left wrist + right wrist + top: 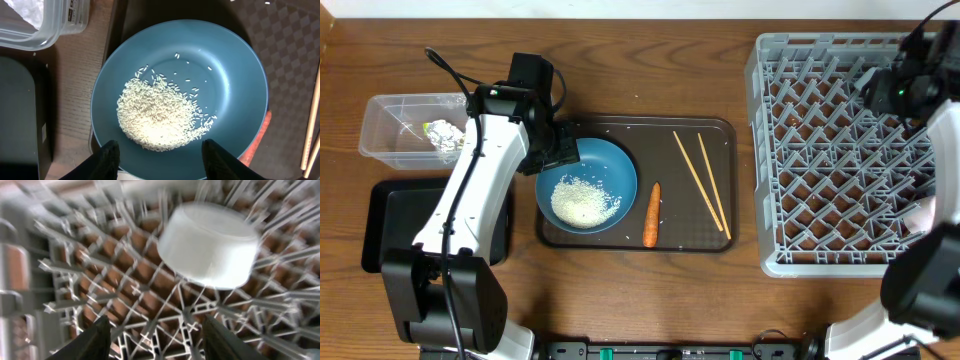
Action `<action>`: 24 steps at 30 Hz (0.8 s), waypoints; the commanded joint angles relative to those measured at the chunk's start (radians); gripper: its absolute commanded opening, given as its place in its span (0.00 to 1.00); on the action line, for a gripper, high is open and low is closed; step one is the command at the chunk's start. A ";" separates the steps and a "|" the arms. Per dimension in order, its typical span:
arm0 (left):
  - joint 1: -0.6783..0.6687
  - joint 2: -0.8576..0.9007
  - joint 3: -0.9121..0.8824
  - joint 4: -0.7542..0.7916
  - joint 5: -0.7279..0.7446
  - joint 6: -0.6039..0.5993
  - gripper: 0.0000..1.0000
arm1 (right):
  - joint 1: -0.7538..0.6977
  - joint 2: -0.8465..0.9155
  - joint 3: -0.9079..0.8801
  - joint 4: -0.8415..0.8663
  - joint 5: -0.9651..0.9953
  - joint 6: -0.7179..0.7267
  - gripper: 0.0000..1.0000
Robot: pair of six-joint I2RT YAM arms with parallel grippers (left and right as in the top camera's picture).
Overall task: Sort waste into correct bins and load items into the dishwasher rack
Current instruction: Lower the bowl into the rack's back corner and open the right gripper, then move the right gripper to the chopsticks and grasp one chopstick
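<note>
A wide dark-blue bowl (610, 165) (225, 75) sits on the left part of the brown tray, with a heap of white rice (585, 200) (157, 117) in it. My left gripper (558, 150) (160, 152) is open, its two fingertips over the bowl's far left rim and nothing held. The orange carrot (652, 213) and the wooden chopsticks (700, 183) lie on the tray to the bowl's right. My right gripper (885, 88) (155, 335) hangs open over the grey dishwasher rack (850, 150) (100, 280). A pale round vessel (210, 245) rests upside down on the pegs just beyond it.
The clear tub (390, 125) (45, 25) at the left holds a foil ball (447, 137) and a yellow-green wrapper (428, 128). A black tray (380, 225) (20, 115) lies in front of it. The brown serving tray (720, 135) is mid-table. The right wrist view is motion-blurred.
</note>
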 commanded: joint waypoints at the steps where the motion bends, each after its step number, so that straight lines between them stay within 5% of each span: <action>1: 0.001 -0.022 0.008 -0.006 -0.011 0.002 0.54 | -0.003 -0.064 0.005 -0.001 -0.010 -0.008 0.53; 13: 0.001 -0.022 0.008 -0.006 -0.011 0.002 0.54 | 0.139 -0.063 0.004 -0.145 -0.188 -0.010 0.54; 24: 0.001 -0.022 0.008 -0.006 -0.011 0.002 0.54 | 0.490 -0.061 -0.002 -0.235 -0.135 -0.027 0.59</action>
